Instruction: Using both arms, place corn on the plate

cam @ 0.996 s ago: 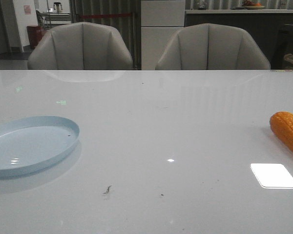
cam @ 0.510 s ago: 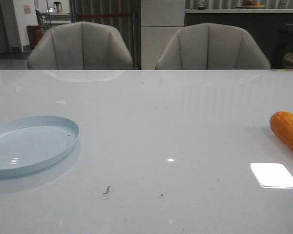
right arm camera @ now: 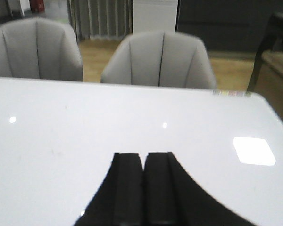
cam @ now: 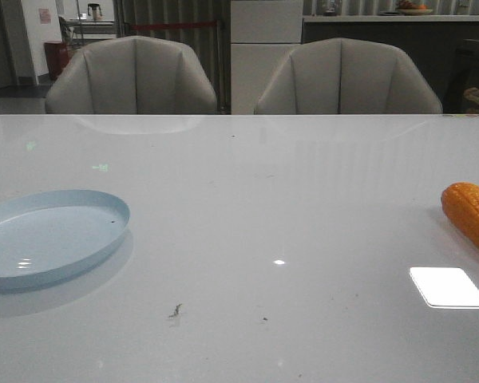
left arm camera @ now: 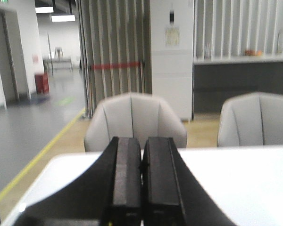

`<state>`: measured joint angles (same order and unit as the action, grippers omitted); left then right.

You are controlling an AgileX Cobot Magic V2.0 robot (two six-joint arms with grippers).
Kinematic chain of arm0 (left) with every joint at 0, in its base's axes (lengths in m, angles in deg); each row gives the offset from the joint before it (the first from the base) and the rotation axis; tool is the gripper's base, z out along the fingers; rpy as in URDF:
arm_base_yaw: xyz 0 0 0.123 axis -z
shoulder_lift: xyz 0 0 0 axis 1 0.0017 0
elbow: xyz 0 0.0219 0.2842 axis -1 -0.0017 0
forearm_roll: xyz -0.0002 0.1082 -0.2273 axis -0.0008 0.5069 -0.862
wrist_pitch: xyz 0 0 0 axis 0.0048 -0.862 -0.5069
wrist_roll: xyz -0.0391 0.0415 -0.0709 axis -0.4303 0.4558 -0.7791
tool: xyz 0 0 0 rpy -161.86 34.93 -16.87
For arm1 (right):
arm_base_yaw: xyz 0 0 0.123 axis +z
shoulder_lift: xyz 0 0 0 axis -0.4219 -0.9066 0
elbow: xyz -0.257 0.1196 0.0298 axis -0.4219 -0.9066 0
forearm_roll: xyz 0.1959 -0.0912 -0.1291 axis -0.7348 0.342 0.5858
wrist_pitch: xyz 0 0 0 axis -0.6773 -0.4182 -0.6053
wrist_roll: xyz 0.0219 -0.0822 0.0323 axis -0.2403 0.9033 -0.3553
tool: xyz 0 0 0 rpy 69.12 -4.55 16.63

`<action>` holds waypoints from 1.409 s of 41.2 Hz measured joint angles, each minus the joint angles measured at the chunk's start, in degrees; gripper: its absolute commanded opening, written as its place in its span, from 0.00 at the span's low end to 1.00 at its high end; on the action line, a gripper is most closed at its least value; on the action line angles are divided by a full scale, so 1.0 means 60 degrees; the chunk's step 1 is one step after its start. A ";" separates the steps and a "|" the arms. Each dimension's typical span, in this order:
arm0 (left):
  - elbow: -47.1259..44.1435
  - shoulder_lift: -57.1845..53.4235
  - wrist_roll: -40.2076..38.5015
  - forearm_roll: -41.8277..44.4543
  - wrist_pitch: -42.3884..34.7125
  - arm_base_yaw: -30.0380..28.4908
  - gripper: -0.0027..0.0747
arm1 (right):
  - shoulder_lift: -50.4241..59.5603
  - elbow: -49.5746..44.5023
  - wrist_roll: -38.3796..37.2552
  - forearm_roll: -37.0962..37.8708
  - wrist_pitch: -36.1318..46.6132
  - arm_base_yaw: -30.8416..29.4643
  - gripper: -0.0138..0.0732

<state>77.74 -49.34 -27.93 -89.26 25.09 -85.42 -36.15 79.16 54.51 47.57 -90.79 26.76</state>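
Observation:
The orange corn lies on the white table at the far right edge of the front view, partly cut off by the frame. The pale blue plate sits at the left of the table, with nothing in it but a tiny dark speck. Neither arm shows in the front view. My left gripper is shut and empty, its fingers pressed together, pointing level over the table toward the chairs. My right gripper is shut and empty above bare table. The corn and the plate do not show in either wrist view.
Two grey chairs stand behind the table's far edge. A bright square reflection lies on the table near the corn. Small dark specks mark the front middle of the table.

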 measured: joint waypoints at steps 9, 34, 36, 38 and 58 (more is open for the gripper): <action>0.0000 0.2672 0.0000 -0.0018 0.1293 0.0000 0.48 | -0.1845 0.0000 0.0000 -0.0410 -0.1414 0.0000 0.47; 0.4623 0.9610 0.0000 -0.0191 0.6209 0.0000 0.71 | -0.2842 0.0000 0.0000 -0.0590 -0.1933 0.0000 0.71; 0.5240 1.0452 0.0000 -0.0191 0.6629 0.0000 0.71 | -0.2842 0.0000 0.0000 -0.0590 -0.2119 0.0000 0.71; 0.5755 1.1203 0.0000 -0.0191 0.6957 0.0000 0.71 | -0.2842 0.0000 0.0000 -0.0590 -0.2341 0.0000 0.71; 0.6741 1.3677 0.0000 -0.0191 0.7029 0.0000 0.49 | -0.2842 0.0000 0.0000 -0.0590 -0.2753 0.0000 0.71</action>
<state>118.18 32.72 -27.93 -90.41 67.26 -85.42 -53.20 79.16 54.51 44.03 -107.30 26.76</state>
